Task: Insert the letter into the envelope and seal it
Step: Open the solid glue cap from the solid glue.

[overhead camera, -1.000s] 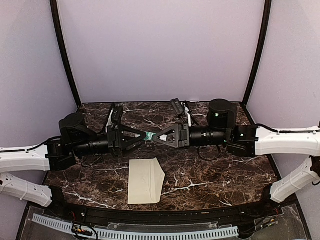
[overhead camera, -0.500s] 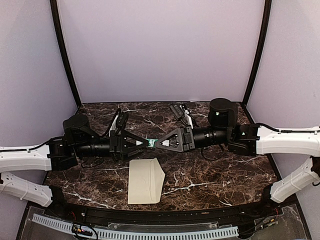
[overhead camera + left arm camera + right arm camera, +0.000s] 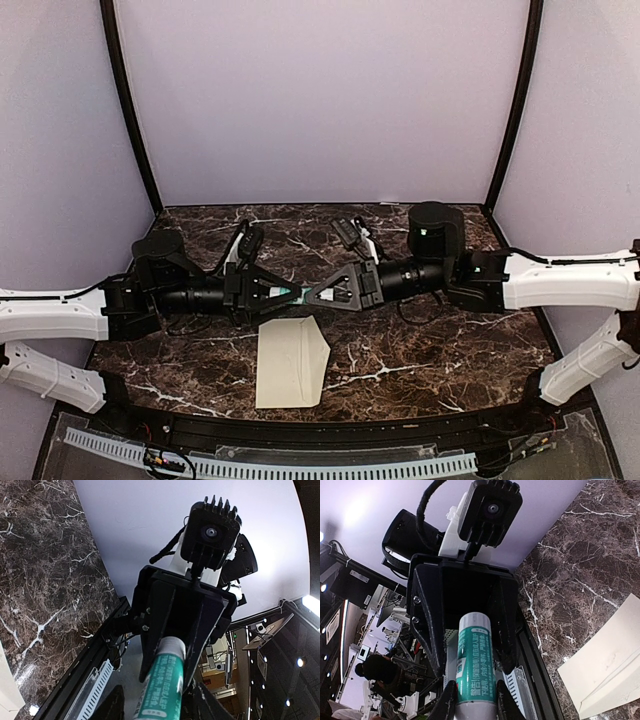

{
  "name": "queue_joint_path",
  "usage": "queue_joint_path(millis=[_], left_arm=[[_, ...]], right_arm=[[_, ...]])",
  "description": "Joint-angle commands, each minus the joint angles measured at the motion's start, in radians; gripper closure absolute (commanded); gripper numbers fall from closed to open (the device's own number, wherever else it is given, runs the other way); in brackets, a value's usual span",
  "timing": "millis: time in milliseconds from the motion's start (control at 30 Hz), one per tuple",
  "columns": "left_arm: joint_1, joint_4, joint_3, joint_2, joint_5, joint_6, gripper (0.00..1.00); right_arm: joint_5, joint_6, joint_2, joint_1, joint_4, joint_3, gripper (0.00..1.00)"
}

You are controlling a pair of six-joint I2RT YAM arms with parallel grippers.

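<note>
The cream envelope (image 3: pixel 290 360) lies flat on the marble table, its pointed flap to the right; a corner of the envelope (image 3: pixel 610 660) shows in the right wrist view. The letter is out of view. Above the envelope's far edge, my two grippers meet tip to tip around a green glue stick (image 3: pixel 298 294). My right gripper (image 3: pixel 474 700) is shut on the glue stick (image 3: pixel 475 660) near its grey end. My left gripper (image 3: pixel 157 705) has its jaws around the other end of the glue stick (image 3: pixel 162 685), with a gap still showing on one side.
The dark marble table (image 3: pixel 450 350) is enclosed by lilac walls at the back and sides. A black rail and a white slotted cable strip (image 3: pixel 300 465) run along the near edge, between the two arm bases.
Both grippers, with the glue stick between them, have come nearer to the envelope. The left jaws have narrowed around the stick. The envelope has not moved.
</note>
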Motion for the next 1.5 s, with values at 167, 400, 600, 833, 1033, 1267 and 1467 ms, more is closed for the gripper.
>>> queue_joint_path(millis=[167,400,600,833,1033,1267,1467], left_arm=[[-0.004,0.047,0.023,0.001,0.029,-0.007,0.63],[-0.004,0.058,0.02,0.004,0.04,-0.009,0.8],[-0.004,0.058,0.005,-0.01,0.031,-0.015,0.99],[-0.004,0.058,-0.031,-0.066,-0.035,-0.014,1.0],[-0.004,0.069,-0.051,-0.095,-0.072,-0.017,1.0],[-0.004,0.084,-0.046,-0.078,-0.049,-0.023,1.0],[-0.005,0.105,-0.043,-0.064,-0.03,-0.03,1.0]], right_arm=[[-0.022,-0.01,0.013,-0.004,0.041,0.025,0.99],[-0.012,-0.006,0.018,-0.005,0.041,0.023,0.98],[0.048,0.01,-0.015,-0.007,0.079,-0.008,0.79],[0.113,0.046,-0.084,-0.008,0.158,-0.078,0.42],[0.176,0.108,-0.141,-0.008,0.264,-0.175,0.33],[0.151,0.111,-0.115,0.022,0.297,-0.155,0.37],[0.134,0.121,-0.069,0.038,0.316,-0.135,0.41]])
